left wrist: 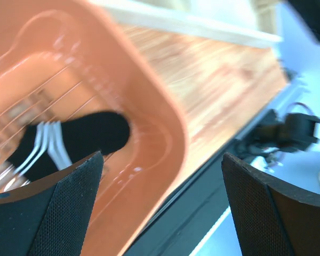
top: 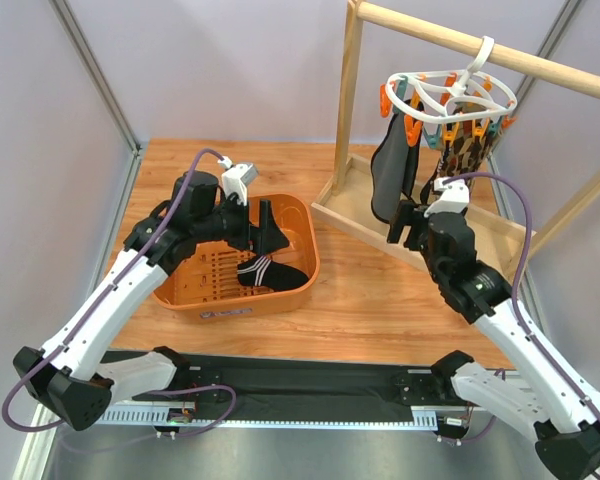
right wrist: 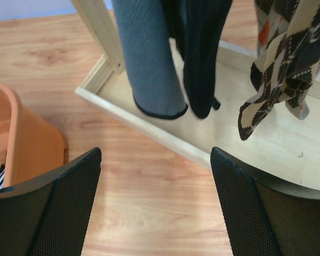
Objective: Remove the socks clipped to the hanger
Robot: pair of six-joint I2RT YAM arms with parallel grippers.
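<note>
The white ring hanger (top: 450, 95) with orange and teal clips hangs by its hook from the wooden rail. A grey sock (right wrist: 149, 64), a black sock (right wrist: 202, 58) and brown camouflage socks (right wrist: 280, 64) hang from its clips; in the top view they show as dark socks (top: 392, 180) and camouflage socks (top: 470, 150). A black sock with white stripes (top: 265, 272) lies in the orange basket (top: 300, 215); it also shows in the left wrist view (left wrist: 69, 141). My left gripper (top: 265, 225) (left wrist: 161, 157) is open and empty over the basket's right rim. My right gripper (top: 410, 225) (right wrist: 154, 152) is open and empty, below the hanging socks.
The wooden rail frame (top: 348, 110) stands on a shallow wooden base tray (right wrist: 149, 128) at the back right. The basket's corner (right wrist: 21, 138) is left of my right gripper. A black mat (top: 300, 385) lies along the near table edge between the arm bases.
</note>
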